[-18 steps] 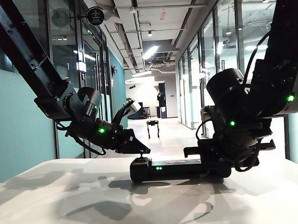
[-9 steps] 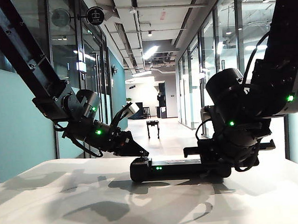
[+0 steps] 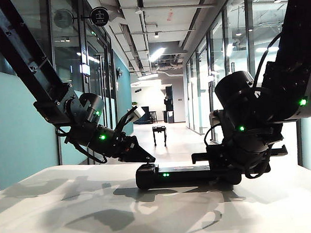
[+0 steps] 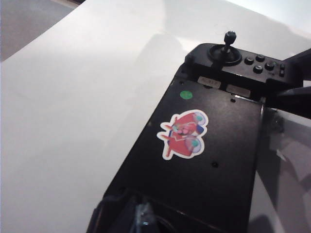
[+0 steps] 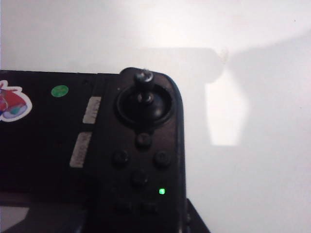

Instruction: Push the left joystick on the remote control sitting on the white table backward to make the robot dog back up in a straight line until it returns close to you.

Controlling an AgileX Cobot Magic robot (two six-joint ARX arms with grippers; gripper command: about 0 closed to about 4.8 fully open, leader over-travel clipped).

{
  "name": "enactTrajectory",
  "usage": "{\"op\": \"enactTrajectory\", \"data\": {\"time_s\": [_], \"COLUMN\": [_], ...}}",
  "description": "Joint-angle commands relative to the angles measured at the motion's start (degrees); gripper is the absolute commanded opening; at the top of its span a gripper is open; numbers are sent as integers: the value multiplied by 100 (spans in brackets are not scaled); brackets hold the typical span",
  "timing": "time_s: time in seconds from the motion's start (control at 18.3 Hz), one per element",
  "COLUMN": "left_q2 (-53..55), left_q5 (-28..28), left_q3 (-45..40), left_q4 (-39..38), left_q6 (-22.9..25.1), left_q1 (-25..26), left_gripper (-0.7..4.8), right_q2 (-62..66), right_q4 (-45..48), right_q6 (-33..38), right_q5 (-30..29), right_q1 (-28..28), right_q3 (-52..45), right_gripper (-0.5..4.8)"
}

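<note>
Lowered since a second ago, the left hand (image 3: 147, 158), shut, tips onto the left joystick (image 3: 147, 163) of the remote control (image 3: 174, 175) mid-worktop (image 3: 72, 215), right hand (image 3: 229, 170) seemingly steadying the other end, robot dog (image 3: 159, 132) far down the corridor.

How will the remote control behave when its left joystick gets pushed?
Probably stays put: the right gripper seems clamped on the remote control's right end. Flat on the white table, it seems unlikely to tip. The left gripper, shut, sits over its left end.
</note>
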Motion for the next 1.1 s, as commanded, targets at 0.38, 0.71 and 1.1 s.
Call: {"op": "enactTrajectory", "data": {"time_s": [0.38, 0.71, 1.1], "left_q2": [-7, -7, -7], "left_q5": [127, 127, 127], "left_q3": [11, 11, 11], "left_q4": [-63, -111, -125], "left_q6": [39, 42, 42], "left_q1": [-2, -2, -4], "left_gripper": [-5, -5, -5], "right_q2": [-31, -31, -31], "right_q4": [164, 162, 164], "right_q6": [22, 22, 22], "right_q5": [118, 118, 118], "right_q1": [-9, -9, -9], "right_q3": [28, 28, 28], "right_gripper": [170, 170, 170]}}
